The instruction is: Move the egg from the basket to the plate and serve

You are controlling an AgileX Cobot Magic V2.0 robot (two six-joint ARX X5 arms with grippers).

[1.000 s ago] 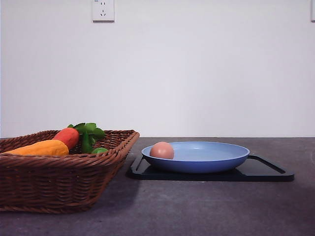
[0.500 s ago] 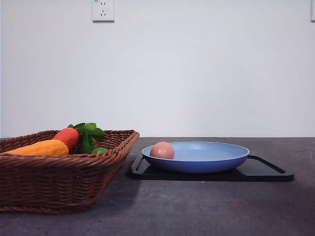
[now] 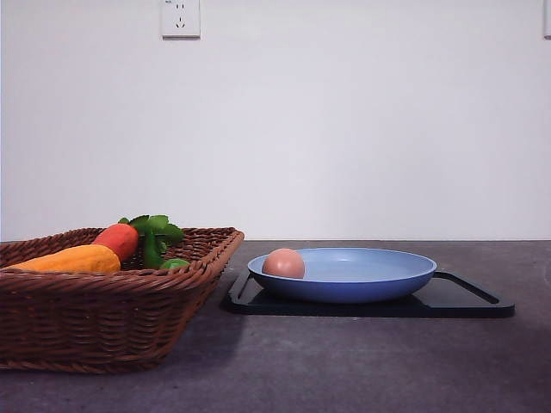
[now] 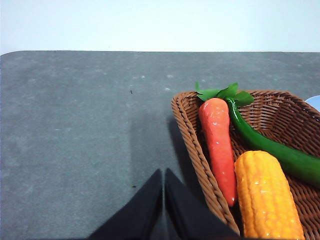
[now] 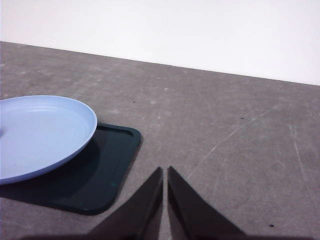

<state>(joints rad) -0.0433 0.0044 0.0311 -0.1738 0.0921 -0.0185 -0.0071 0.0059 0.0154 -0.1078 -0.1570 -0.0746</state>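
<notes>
A bare test bench or lab setup is showing: a dark grey worktop (image 3: 362,361) is standing against a plain white wall (image 3: 344,129) bearing one socket (image 3: 180,17).

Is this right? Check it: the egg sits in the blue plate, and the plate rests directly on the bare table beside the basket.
Not quite. The egg is in the plate, beside the basket, but the plate rests on a black tray, not the bare table. The front view shows it.
</notes>
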